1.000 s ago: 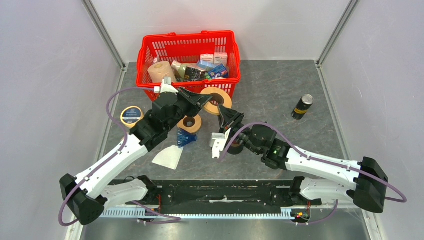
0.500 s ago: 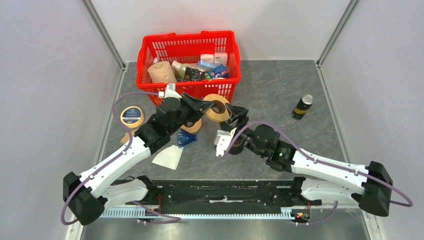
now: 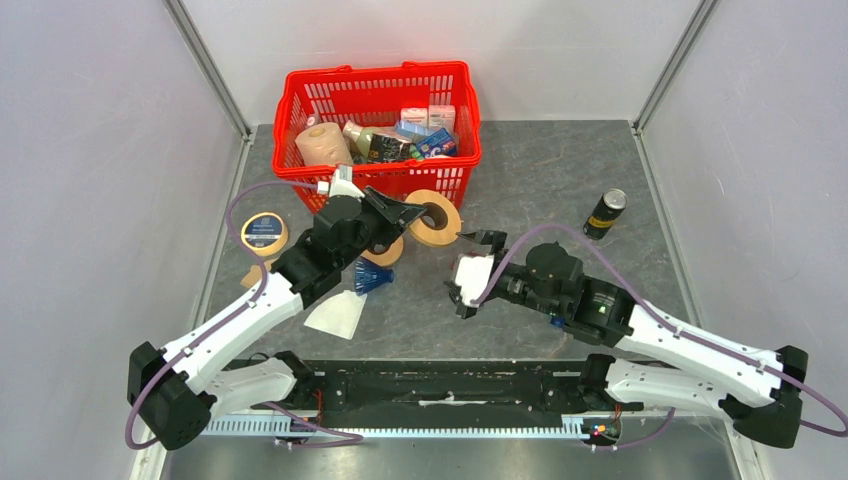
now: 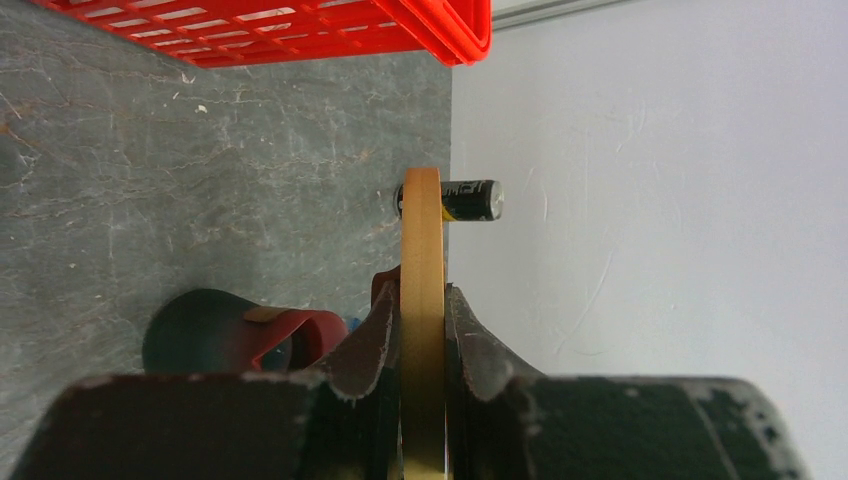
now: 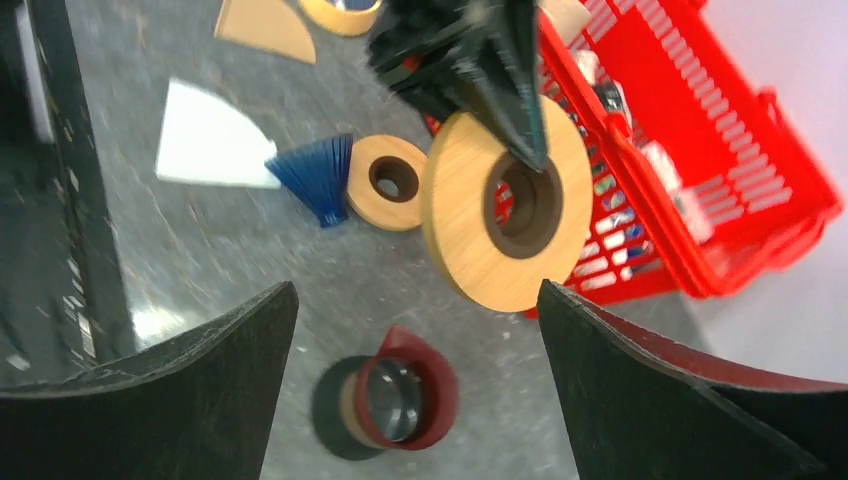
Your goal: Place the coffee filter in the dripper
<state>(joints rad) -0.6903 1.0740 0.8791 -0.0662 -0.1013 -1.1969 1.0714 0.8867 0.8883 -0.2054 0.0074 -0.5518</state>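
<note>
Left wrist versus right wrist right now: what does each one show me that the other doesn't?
Only the left wrist shows the black can. Only the right wrist shows the coffee filter lying flat, the blue ribbed cone, a second roll of tape lying flat, and the brown paper piece. Both show the large roll of tape pinched in the left fingers, the red basket, and the dripper with no filter in it.

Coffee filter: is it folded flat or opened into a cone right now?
Folded flat. The coffee filter lies as a white fan shape on the table, beside the blue ribbed cone; nothing shows it opened out.
</note>
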